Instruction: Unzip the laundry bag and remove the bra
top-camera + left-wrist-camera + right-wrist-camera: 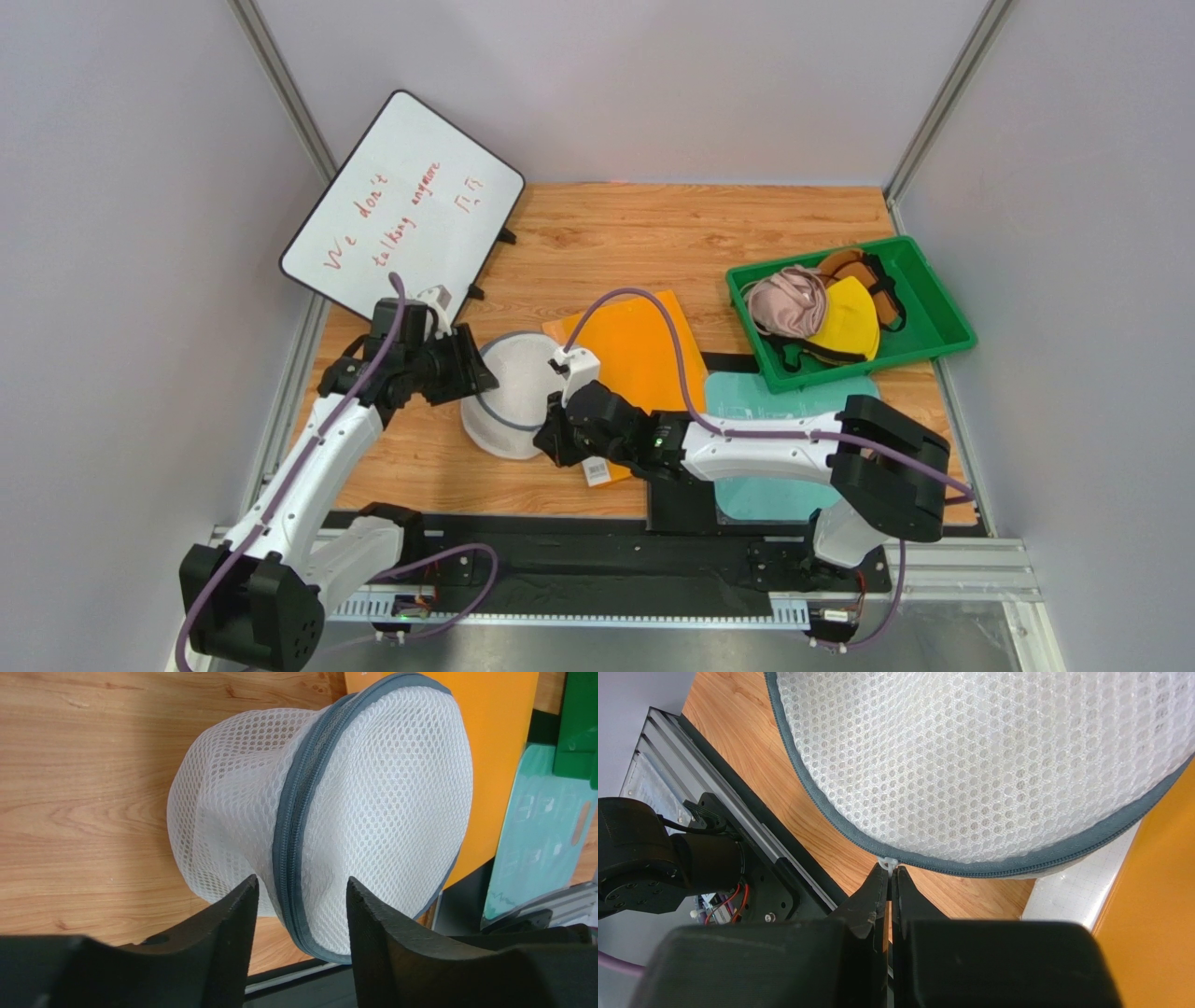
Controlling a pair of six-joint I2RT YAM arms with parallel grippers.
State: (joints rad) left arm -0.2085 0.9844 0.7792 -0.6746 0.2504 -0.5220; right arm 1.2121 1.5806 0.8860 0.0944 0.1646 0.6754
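The laundry bag point(516, 392), a round white mesh drum with a grey zipper rim, lies tipped on the wooden table between both arms. My left gripper point(302, 880) is open at the bag's left side. Its fingers stand either side of the zipper rim point(295, 833) without pinching it. My right gripper point(891, 868) is shut on the small white zipper pull point(887, 861) at the bag's near edge. In the top view the right gripper point(550, 437) sits at the bag's lower right edge. The bra is hidden; no ochre fabric shows through the mesh point(976, 763).
A green tray point(929, 305) at the back right holds pink, yellow and brown garments. An orange mat point(645, 350) and a teal board point(765, 399) lie right of the bag. A whiteboard point(400, 210) leans at the back left.
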